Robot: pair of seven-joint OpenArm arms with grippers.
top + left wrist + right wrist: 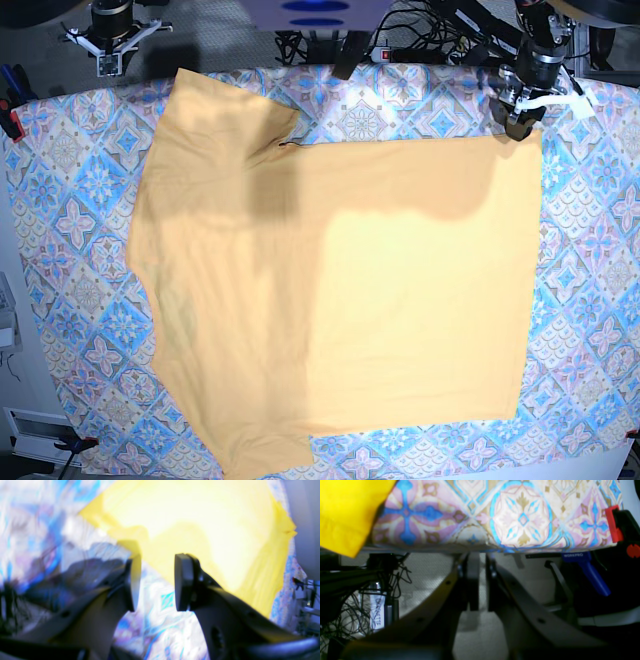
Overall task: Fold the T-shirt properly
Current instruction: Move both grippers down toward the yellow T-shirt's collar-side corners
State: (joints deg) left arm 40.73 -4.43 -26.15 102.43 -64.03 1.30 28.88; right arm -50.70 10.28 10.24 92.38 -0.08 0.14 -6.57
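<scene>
The tablecloth (70, 250) covers the whole work surface. On it, the T-shirt (400, 300) lies flat and unfolded, both sleeves out at the left, its far corner just below the left gripper (155, 582). That gripper's jaws stand apart with no cloth between them. The right gripper (480, 582) hangs off the table edge, jaws nearly together and empty. Risk: a pad snagging the corner on approach would drag the cloth out of place. The neckline is at the shirt's left end.
</scene>
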